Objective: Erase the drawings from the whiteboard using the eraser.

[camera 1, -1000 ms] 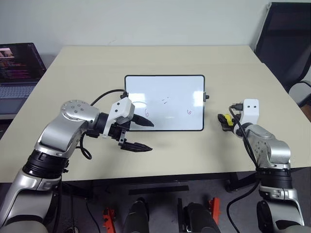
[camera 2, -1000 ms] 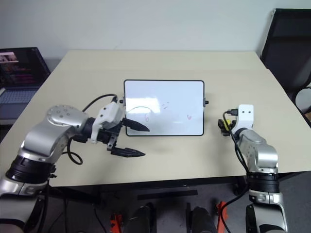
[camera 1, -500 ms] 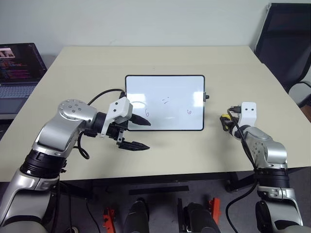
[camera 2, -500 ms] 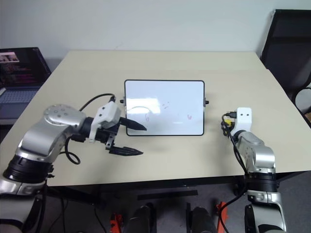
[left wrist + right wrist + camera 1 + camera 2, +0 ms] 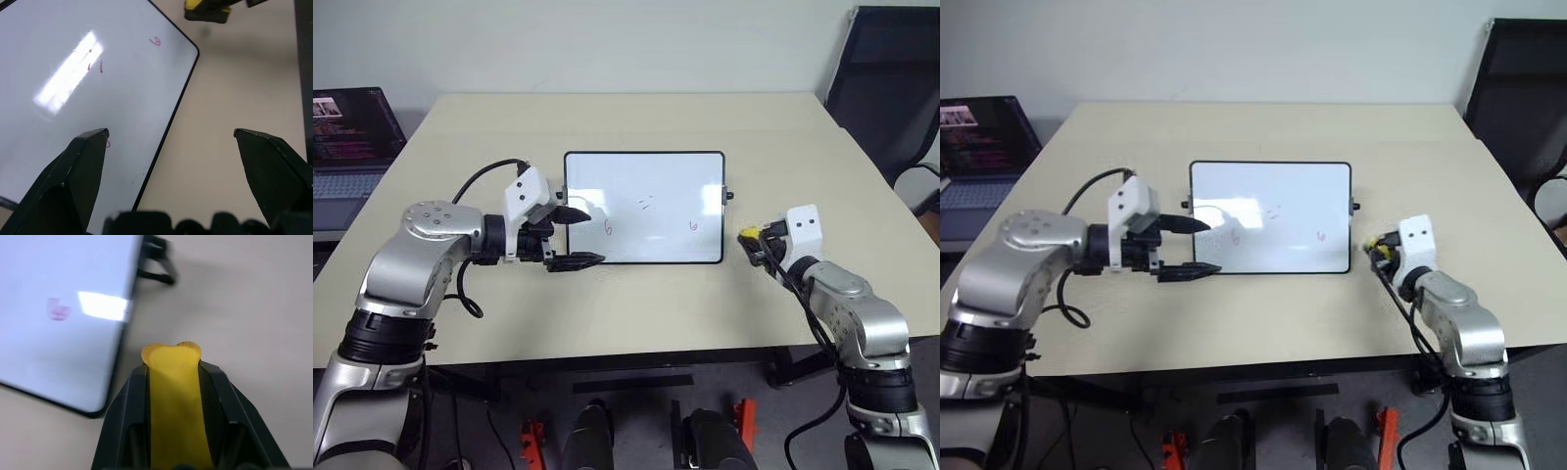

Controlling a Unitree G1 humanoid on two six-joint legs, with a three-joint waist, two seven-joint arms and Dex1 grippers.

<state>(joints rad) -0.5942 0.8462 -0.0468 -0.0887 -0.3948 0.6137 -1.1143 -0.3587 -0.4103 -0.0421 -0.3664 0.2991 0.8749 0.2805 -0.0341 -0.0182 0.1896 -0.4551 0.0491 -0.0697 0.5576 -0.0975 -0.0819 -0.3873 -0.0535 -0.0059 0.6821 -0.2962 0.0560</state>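
1. The whiteboard (image 5: 644, 207) lies flat near the middle of the beige table (image 5: 636, 117), its long edges running across the robot's front. A small black knob (image 5: 728, 196) projects from its right-hand edge.

2. The drawings (image 5: 646, 204) remain on the board: a reddish "6" (image 5: 608, 227) near the left, short dashes at the centre, and a second "6" (image 5: 693, 225) toward the right.

3. The right gripper (image 5: 172, 363) is clamped on the eraser (image 5: 177, 396); the yellow block sits lengthwise between the two black fingers, its end protruding past the tips. In the head views the eraser (image 5: 748, 234) hangs above the table just off the board's right edge, not touching the board.

4. The left gripper (image 5: 578, 238) is released, jaws standing wide apart and holding nothing. One finger (image 5: 78, 166) lies over the board's lower left corner; the other (image 5: 274, 171) is over bare table beside the frame.

5. A laptop (image 5: 347, 137) with a lit screen stands beyond the table's left edge; a black chair (image 5: 886, 83) stands at the far right.
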